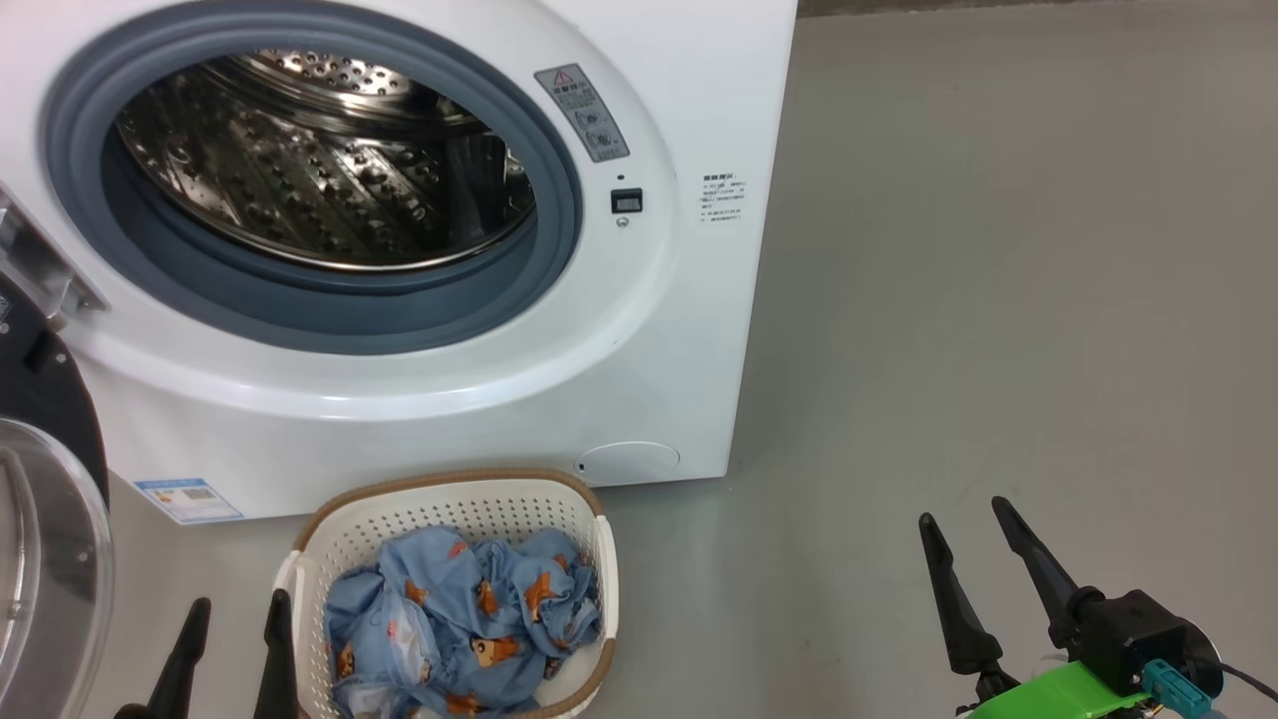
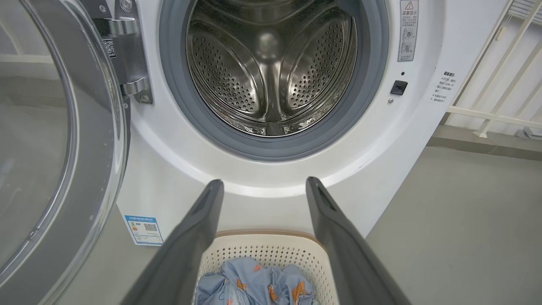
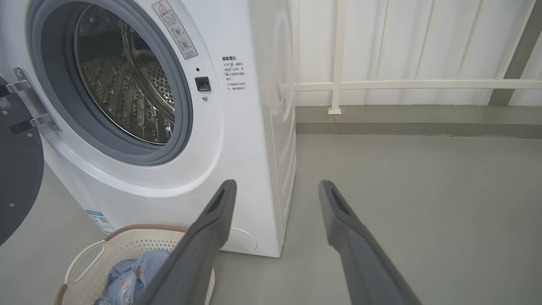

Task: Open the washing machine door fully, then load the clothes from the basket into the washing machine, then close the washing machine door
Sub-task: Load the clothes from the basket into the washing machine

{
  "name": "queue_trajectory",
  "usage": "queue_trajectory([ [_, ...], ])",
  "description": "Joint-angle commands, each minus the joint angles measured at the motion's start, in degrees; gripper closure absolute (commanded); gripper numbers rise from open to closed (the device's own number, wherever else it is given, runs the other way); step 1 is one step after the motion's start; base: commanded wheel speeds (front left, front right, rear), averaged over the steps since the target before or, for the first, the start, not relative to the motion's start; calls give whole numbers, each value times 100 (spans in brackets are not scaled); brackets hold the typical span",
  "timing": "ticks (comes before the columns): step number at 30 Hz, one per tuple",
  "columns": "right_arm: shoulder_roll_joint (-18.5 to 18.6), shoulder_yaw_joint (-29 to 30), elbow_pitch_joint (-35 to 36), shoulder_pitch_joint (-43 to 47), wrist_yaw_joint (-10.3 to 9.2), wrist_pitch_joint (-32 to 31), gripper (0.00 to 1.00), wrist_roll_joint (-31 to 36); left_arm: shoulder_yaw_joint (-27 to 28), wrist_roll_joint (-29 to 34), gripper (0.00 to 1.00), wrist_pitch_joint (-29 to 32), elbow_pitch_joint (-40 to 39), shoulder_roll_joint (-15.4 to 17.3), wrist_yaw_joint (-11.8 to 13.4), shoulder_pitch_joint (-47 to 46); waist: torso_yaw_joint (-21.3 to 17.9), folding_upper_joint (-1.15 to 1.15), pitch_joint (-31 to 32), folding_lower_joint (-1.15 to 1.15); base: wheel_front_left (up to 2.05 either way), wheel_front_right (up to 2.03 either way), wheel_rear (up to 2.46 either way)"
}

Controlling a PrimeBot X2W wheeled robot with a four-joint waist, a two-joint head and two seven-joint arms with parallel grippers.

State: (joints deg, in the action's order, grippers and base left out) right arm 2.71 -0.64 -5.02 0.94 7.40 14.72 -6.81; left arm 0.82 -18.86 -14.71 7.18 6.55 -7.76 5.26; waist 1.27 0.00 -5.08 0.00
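Observation:
The white washing machine [image 1: 639,379] [image 2: 169,178] [image 3: 237,140] fills the upper left of the head view, its steel drum [image 1: 329,150] bare inside. The washing machine door [image 1: 50,559] [image 2: 55,144] [image 3: 17,169] hangs swung open at the left. On the floor in front stands the cream basket [image 1: 329,559] [image 2: 237,254] [image 3: 127,245] holding the blue bear-print clothes [image 1: 464,624] [image 2: 258,284] [image 3: 127,279]. My left gripper [image 1: 236,607] [image 2: 264,184] is open just left of the basket. My right gripper [image 1: 964,511] [image 3: 277,186] is open over the floor, well right of the basket.
A grey floor [image 1: 998,300] stretches to the right of the machine. In the right wrist view a white railing [image 3: 381,84] runs along the wall behind. A blue label sticker [image 1: 190,499] sits at the machine's lower left corner.

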Motion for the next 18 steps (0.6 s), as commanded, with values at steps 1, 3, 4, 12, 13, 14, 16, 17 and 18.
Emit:
queue_trajectory([
  [1, 17, -151, 114, -205, 9, 28, 0, 9, 145, -83, 0, -29, -100, 128, 27, -232, -28, 0, -99, 0, 0, 0, 0],
  [3, 17, -162, 105, -224, 9, 28, 0, 6, 95, -141, 0, -29, -67, 149, 27, -271, -45, 0, -178, 0, 0, 0, 0],
  [4, 17, -167, 102, -237, 9, 28, 0, 3, 62, -170, 0, -29, -47, 163, 27, -295, -56, 0, -224, 0, 0, 0, 0],
  [12, 17, -210, 126, -377, 9, 28, 0, -7, -218, -460, 0, -29, 176, 267, 27, -579, -181, 0, -709, 0, 0, 0, 0],
  [13, 17, -210, 134, -401, 9, 28, 0, -9, -262, -495, 0, -29, 212, 293, 27, -636, -203, 0, -793, 0, 0, 0, 0],
  [14, 17, -210, 145, -425, 9, 28, 0, -6, -291, -536, 0, -29, 244, 311, 27, -698, -223, 0, -877, 0, 0, 0, 0],
  [16, 17, -217, 156, -469, 9, 28, 0, -9, -364, -616, 0, -29, 324, 358, 27, -827, -266, 0, -1050, 0, 0, 0, 0],
  [17, 17, -222, 160, -494, 9, 28, 0, -13, -400, -656, 0, -29, 367, 381, 27, -896, -285, 0, -1135, 0, 0, 0, 0],
  [18, 17, -228, 166, -519, 9, 28, 0, -23, -435, -695, 0, -29, 405, 405, 27, -967, -305, 0, -1215, 0, 0, 0, 0],
])
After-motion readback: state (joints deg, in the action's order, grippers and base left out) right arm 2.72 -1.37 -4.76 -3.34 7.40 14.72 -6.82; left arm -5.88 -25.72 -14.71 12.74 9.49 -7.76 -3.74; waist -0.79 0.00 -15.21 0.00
